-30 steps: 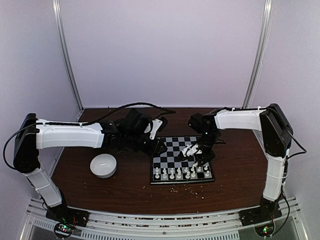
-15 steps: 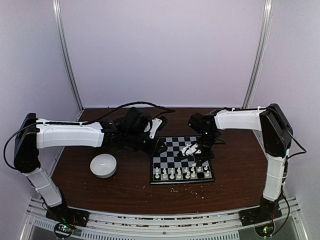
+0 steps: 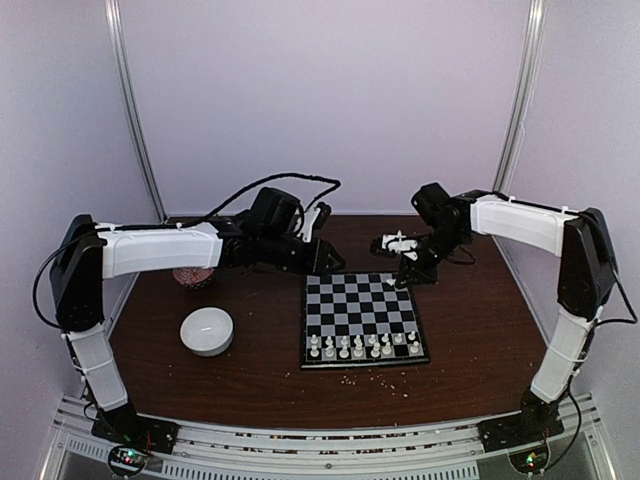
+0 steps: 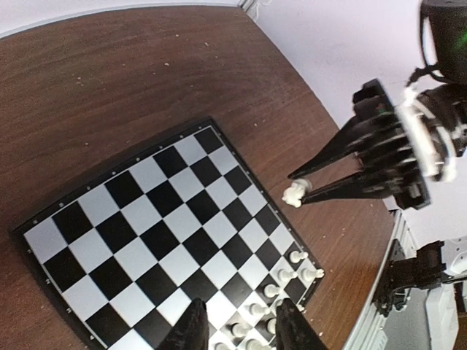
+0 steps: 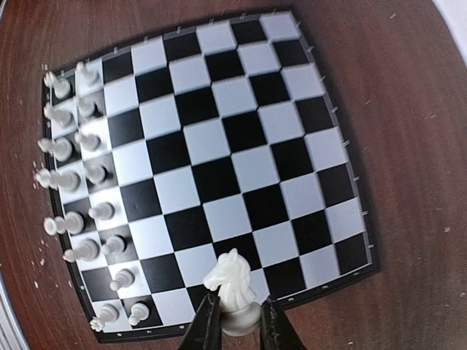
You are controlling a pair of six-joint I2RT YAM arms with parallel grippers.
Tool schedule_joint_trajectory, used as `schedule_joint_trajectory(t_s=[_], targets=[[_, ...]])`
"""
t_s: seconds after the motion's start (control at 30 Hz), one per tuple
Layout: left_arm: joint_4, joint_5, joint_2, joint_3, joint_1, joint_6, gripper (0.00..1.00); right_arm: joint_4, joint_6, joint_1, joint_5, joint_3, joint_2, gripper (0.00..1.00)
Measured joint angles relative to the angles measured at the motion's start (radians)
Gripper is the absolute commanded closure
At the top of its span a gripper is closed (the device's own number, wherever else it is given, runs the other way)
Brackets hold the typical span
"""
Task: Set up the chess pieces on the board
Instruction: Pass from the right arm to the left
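Dark brown wood table point(image 3: 470, 330), checkered board point(image 3: 360, 300) lay flat approx. centre-right, round white bowl point(image 3: 207, 331) sat left of it w/ a gap, small reddish dish point(image 3: 190, 277) further back-left, partly hidden, pale crumbs point(image 3: 375, 379) scattered nr board's front edge.

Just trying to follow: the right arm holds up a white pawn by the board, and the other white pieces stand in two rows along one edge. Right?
Not a pawn: it is a knight, horse's head and all, as the right wrist view shows, pinched in the right gripper by the board. The other white pieces do stand in two rows along one edge.
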Motion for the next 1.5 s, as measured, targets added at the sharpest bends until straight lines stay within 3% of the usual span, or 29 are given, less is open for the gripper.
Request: schedule_joint_trajectory(t_s=[0.2,0.53,1.0,1.5], targets=[[0.037,0.143,0.135,0.144,0.014,-0.073,0.67,0.108,0.14,0.006,-0.036,-0.001,-0.158,0.84],[0.151,0.34,0.234,0.217,0.014,-0.193,0.65,0.18,0.24,0.007,-0.039,-0.034,-0.177,0.84],[0.243,0.417,0.323,0.304,0.014,-0.314,0.66,0.195,0.253,0.029,-0.04,-0.061,-0.178,0.84],[0.308,0.441,0.337,0.304,0.015,-0.376,0.93,0.196,0.253,0.039,-0.05,-0.068,-0.195,0.83]])
